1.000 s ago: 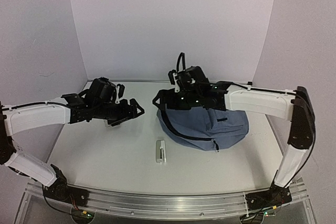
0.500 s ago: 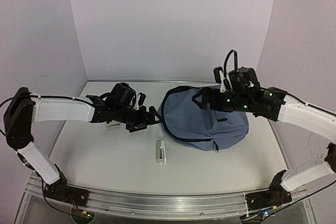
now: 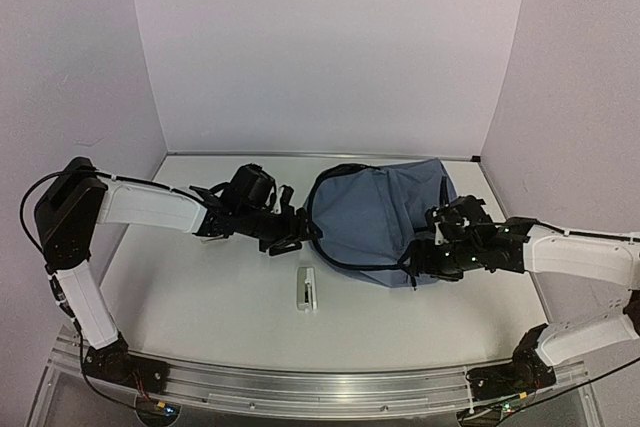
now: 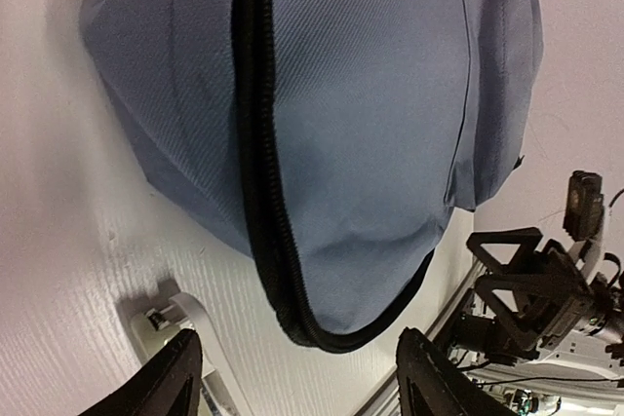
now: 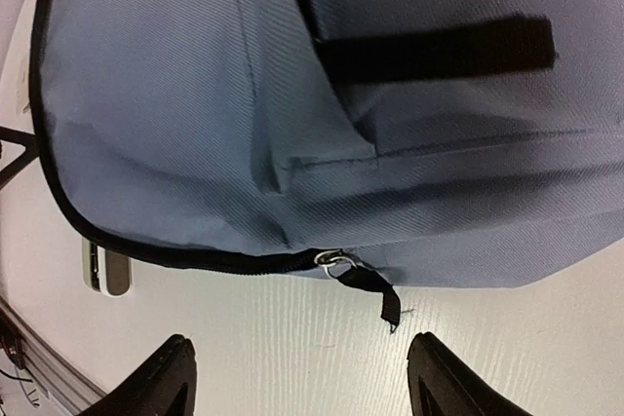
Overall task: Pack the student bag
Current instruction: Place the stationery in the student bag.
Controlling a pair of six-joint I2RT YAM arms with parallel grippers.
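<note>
The student bag point(image 3: 375, 217), slate-blue with a black zipper, lies flat at the table's middle right. My left gripper point(image 3: 300, 235) hangs open at its left edge with nothing between the fingers. In the left wrist view the bag's zipper seam point(image 4: 259, 153) curves down toward the gap of the left gripper point(image 4: 297, 385). My right gripper point(image 3: 416, 263) stands open and empty at the bag's near right corner. In the right wrist view the zipper pull point(image 5: 365, 280) with its black tab lies on the table just ahead of the right gripper point(image 5: 303, 382).
A small white oblong item point(image 3: 307, 288) lies on the table in front of the bag; it also shows as the white item point(image 4: 181, 324) and the white item point(image 5: 105, 271). A black strap loop point(image 5: 437, 50) crosses the bag's front. Walls close the back and sides.
My left gripper moved right up to the bag's left edge. My right arm swung off the bag's top down to its near right corner. Both grippers' jaws narrowed a little.
</note>
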